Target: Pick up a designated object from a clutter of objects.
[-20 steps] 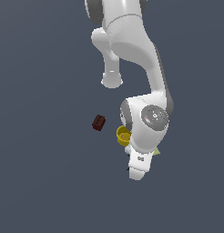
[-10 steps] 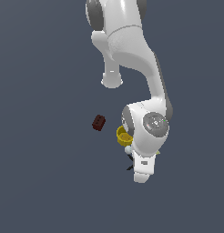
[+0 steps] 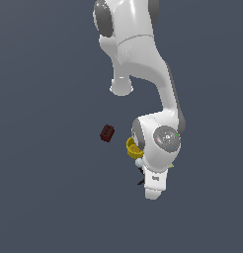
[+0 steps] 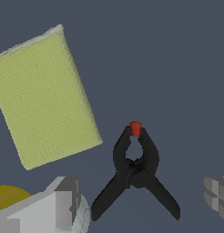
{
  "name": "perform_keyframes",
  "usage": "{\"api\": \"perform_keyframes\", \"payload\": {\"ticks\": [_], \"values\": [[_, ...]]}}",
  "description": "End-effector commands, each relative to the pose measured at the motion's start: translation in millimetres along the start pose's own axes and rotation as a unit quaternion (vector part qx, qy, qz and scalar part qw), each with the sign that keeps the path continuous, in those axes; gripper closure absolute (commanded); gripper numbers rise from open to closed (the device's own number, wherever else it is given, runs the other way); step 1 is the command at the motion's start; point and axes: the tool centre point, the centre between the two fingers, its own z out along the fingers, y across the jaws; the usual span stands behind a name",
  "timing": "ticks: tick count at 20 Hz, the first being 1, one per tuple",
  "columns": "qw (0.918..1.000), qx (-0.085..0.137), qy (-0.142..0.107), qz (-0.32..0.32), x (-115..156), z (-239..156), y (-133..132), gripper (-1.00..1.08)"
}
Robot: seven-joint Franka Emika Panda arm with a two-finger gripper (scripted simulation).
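Our jaws stand apart, one blocky grey finger (image 4: pixel 63 200) either side of the clamp (image 4: pixel 135 175), a thin black crossed-arm piece with a red tip. A grainy yellow-green pad (image 4: pixel 45 95) lies at its ten o'clock.

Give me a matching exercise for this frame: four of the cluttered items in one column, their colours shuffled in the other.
Items:
1. spring clamp
2. studded brick
3. cup
4. flat oblong pad

Colours:
A. pale yellow-green
B. black with a red tip
C. dark red
D. yellow

Pairs: 1-B, 2-C, 3-D, 4-A
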Motion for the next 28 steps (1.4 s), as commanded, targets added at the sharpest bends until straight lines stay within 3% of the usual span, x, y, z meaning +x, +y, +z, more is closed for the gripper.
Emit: {"api": "perform_keyframes", "payload": {"ticks": [1,10,11,28], "values": [[1.0000,0.001,0.000,-0.001,0.0,13.5,-0.9,-0.92],[1.0000,0.000,0.000,-0.002,0.4,35.2,0.0,-0.92],[1.0000,0.000,0.000,-0.002,0.4,35.2,0.0,1.08],[1.0000,0.000,0.000,-0.002,-8.5,25.6,-1.9,1.08]]}}
